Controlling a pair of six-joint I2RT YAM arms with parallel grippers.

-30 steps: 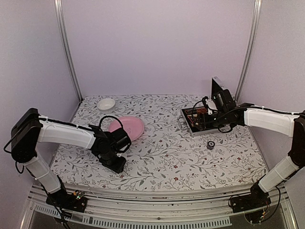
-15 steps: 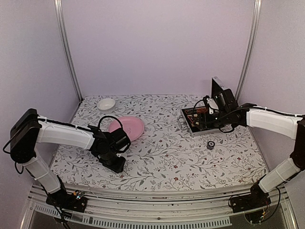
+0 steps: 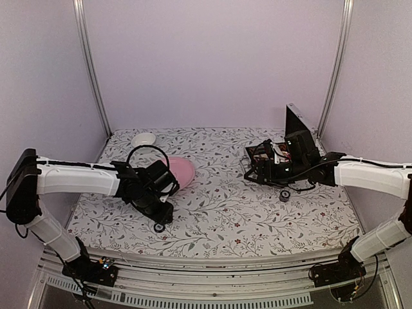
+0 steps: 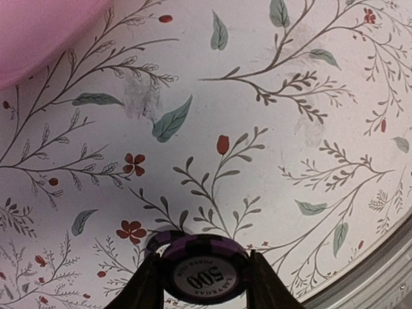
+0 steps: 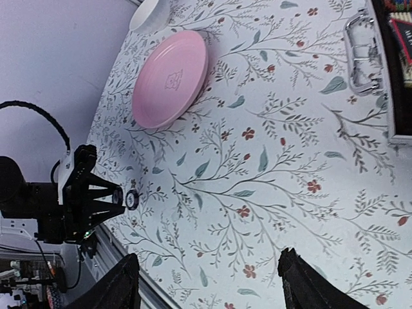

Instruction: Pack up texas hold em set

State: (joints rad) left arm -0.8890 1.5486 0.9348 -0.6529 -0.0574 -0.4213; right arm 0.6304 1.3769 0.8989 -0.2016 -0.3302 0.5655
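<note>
Found fingers (image 4: 147, 290) of left gripper (image 4: 205, 257) drawn in close on a purple poker chip (image 4: 205, 275), pinched by its edges, face toward the wrist camera, low over the floral tablecloth (image 4: 257, 129) near the pink plate (image 3: 183, 170). Found right gripper (image 5: 209, 255) wide open, holding nothing, beside the silver case (image 3: 278, 164), lid up, far right. Noted another chip stack (image 3: 284, 196) on the cloth just in front of the case. Judged pickup made, carry pending. Reckoned next move called for a lift clear and a short carry rightward to hand it over to the right gripper, grip kept firm against slipping.
</note>
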